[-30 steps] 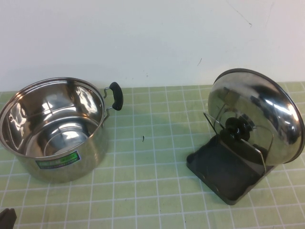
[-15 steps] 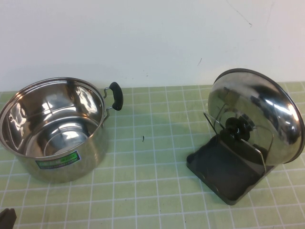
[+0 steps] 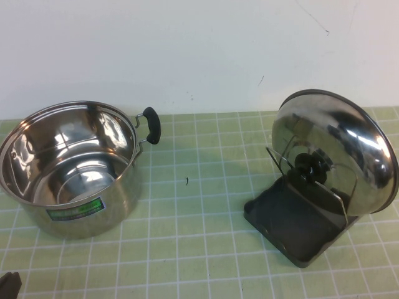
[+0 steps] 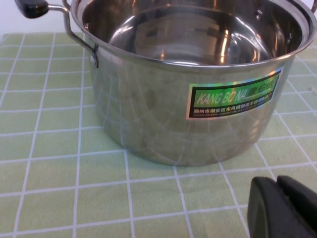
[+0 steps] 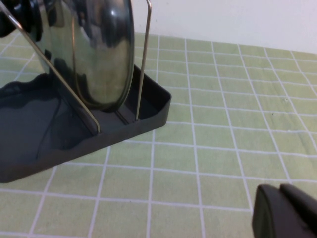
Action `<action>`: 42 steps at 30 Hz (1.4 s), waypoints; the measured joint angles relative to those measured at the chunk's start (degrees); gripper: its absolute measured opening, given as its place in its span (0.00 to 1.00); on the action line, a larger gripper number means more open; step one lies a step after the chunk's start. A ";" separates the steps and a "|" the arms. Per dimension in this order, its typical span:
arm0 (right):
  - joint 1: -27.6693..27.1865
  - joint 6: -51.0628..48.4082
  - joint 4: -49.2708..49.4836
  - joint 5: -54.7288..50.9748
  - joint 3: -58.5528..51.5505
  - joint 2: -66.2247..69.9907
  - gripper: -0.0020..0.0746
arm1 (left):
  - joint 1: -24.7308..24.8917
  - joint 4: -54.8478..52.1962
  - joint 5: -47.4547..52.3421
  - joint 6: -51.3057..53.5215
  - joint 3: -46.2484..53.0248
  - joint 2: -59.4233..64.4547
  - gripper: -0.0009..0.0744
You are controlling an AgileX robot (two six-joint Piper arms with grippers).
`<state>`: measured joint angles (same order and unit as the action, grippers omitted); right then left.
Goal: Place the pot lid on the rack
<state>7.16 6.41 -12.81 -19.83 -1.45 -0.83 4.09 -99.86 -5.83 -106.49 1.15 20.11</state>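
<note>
The shiny domed pot lid (image 3: 349, 143) stands on edge in the rack (image 3: 293, 218), leaning against its silver wire loops (image 3: 340, 199); its black knob (image 3: 310, 168) faces the pot. In the right wrist view the pot lid (image 5: 94, 44) rests between the wires over the dark grey tray of the rack (image 5: 39, 119). My right gripper (image 5: 280, 191) is shut and empty, low over the mat and clear of the rack. My left gripper (image 4: 277, 186) is shut and empty in front of the pot, showing only at the near left corner (image 3: 9, 283) of the high view.
A deep steel pot (image 3: 68, 168) with a green label and a black side handle (image 3: 151, 124) stands open at the left. The green checked mat (image 3: 199, 237) runs between pot and rack. A white wall closes the back.
</note>
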 joint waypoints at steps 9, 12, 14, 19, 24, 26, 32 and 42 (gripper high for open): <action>0.00 -0.13 -0.04 -0.10 0.00 0.00 0.02 | 0.00 0.00 0.00 0.11 0.00 0.00 0.01; 0.00 -0.13 -0.13 -0.08 0.00 0.00 0.02 | 0.00 0.00 0.00 0.11 0.00 0.00 0.01; 0.00 -0.13 -0.13 -0.08 0.00 0.00 0.02 | 0.00 0.00 0.54 0.11 0.00 0.00 0.01; 0.00 -0.13 -0.13 -0.22 0.07 0.00 0.02 | 0.00 0.00 6.20 1.17 0.00 -0.53 0.01; 0.00 -0.13 -0.13 -0.25 0.07 0.00 0.02 | 0.91 0.90 9.88 1.78 0.00 -3.98 0.01; 0.00 -0.13 -0.13 -0.35 0.07 0.00 0.02 | 1.39 3.79 11.21 2.52 0.00 -5.98 0.01; 0.00 -0.13 -0.13 -0.35 0.07 0.00 0.02 | 1.54 31.61 19.61 22.56 0.00 -14.75 0.01; 0.00 -0.13 -0.13 -0.47 0.07 0.00 0.02 | 1.54 88.66 24.53 91.10 -0.12 -20.76 0.01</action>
<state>7.16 6.28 -12.94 -20.30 -1.37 -0.83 5.63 -11.20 18.70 -15.39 1.03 -0.65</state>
